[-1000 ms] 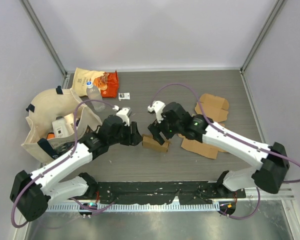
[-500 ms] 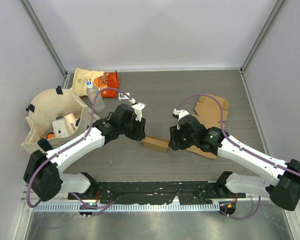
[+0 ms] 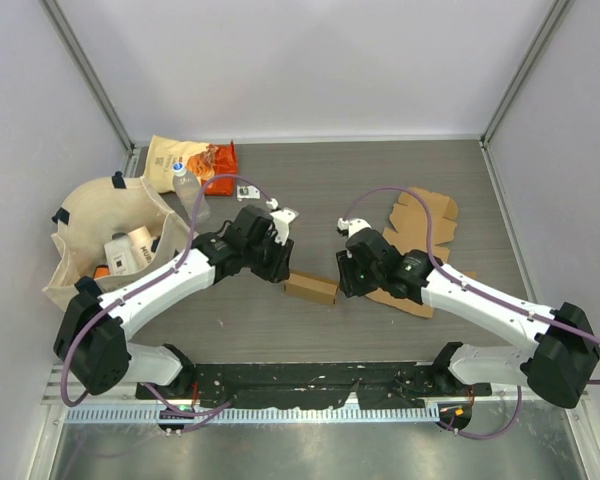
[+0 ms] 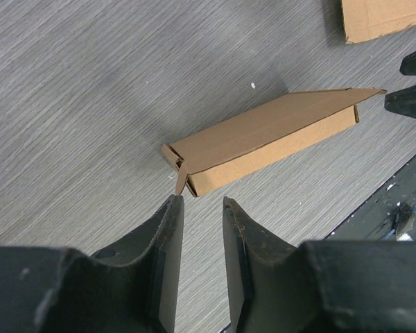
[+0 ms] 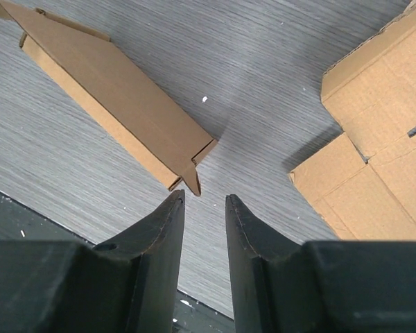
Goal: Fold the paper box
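Observation:
The paper box (image 3: 311,288) lies on the table as a small brown folded carton with a flap tab sticking out at each end. In the left wrist view the paper box (image 4: 263,139) is just beyond my left gripper (image 4: 201,202), whose jaws stand narrowly open and empty by its left end tab. My left gripper (image 3: 281,268) sits at the box's left end. My right gripper (image 3: 344,281) sits at the right end. In the right wrist view the box (image 5: 104,97) is just ahead of my right gripper (image 5: 204,198), also narrowly open and empty.
Flat cardboard blanks (image 3: 422,214) lie to the right, one (image 5: 381,139) close beside my right gripper. A cloth tote bag (image 3: 100,225) with items, a plastic bottle (image 3: 189,190) and a snack bag (image 3: 192,160) sit at the left. The dark front rail (image 3: 310,380) runs along the near edge.
Both grippers' jaws have narrowed. The left arm stayed at the box's left end. The right arm drew back from over the box to its right end.

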